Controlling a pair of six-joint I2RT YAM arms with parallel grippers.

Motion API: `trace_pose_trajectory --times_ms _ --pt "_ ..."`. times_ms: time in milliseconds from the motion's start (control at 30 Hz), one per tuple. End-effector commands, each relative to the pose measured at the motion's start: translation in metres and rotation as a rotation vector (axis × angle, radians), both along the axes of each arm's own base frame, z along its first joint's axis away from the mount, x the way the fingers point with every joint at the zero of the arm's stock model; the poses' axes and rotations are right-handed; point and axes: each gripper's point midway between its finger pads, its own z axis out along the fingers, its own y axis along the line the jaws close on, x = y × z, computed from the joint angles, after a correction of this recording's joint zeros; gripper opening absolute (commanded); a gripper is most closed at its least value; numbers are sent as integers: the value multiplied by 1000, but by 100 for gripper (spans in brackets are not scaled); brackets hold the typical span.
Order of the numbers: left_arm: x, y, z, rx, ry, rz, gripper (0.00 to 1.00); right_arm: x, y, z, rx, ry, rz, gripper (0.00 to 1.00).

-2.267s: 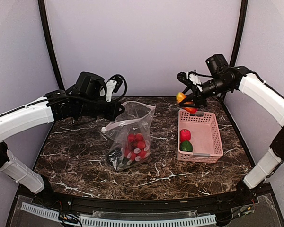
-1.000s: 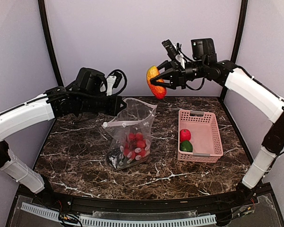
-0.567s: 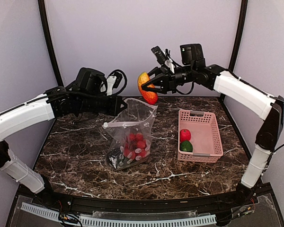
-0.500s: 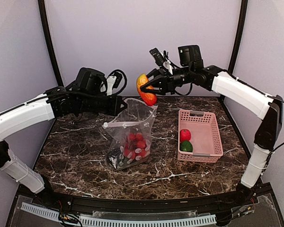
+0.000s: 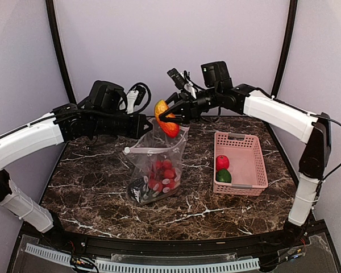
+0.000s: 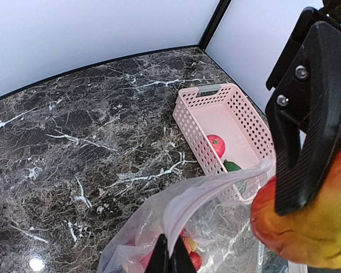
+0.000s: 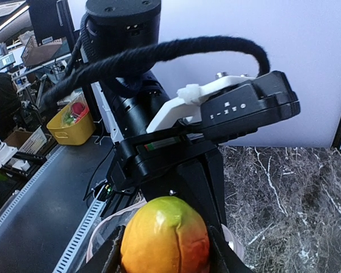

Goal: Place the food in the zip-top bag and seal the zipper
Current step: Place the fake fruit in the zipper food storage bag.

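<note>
The clear zip-top bag (image 5: 159, 165) stands upright on the marble table. My left gripper (image 5: 145, 126) is shut on its back rim and holds the mouth open; the shut fingertips (image 6: 169, 257) pinch the film. The whitish zipper (image 5: 148, 148) runs along the front lip. Red pieces of food (image 5: 163, 173) and a dark eggplant (image 5: 138, 193) lie inside the bag. My right gripper (image 5: 166, 118) is shut on the orange piece (image 5: 167, 120), a yellow-orange-red fruit, just over the bag's mouth. The orange piece (image 7: 166, 239) fills the right wrist view between the pads.
A pink slotted basket (image 5: 240, 189) sits right of the bag, holding a red strawberry (image 5: 222, 162) and a green pepper (image 5: 224, 176). The left wrist view shows the same basket (image 6: 188, 122). The left arm's wrist lies to the left of the bag mouth.
My right arm has carried the orange piece leftward and up from above the basket to the bag's mouth. The left gripper and the bag have stayed put.
</note>
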Motion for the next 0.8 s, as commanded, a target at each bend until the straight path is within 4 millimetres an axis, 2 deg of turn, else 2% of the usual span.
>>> trace_pose_trajectory --times_ms 0,67,200,300,433,633,767 --pt "-5 9 25 -57 -41 10 1 -6 9 0 6 -22 17 49" --pt "-6 11 23 -53 -40 13 1 -7 8 1 2 -23 10 56" --pt "-8 16 21 -50 -42 20 1 -12 0 11 6 -49 -2 61" --pt "-9 17 19 -49 -42 20 1 -18 -6 19 5 -82 -8 62" --pt "-9 17 17 -44 -42 18 1 -27 -16 17 -28 -149 -16 57" --pt "-11 14 14 -46 -45 -4 1 -43 -21 -19 -179 -365 -36 51" --pt "-11 14 17 -37 -59 -11 1 -57 -23 -40 -275 -449 -9 51"
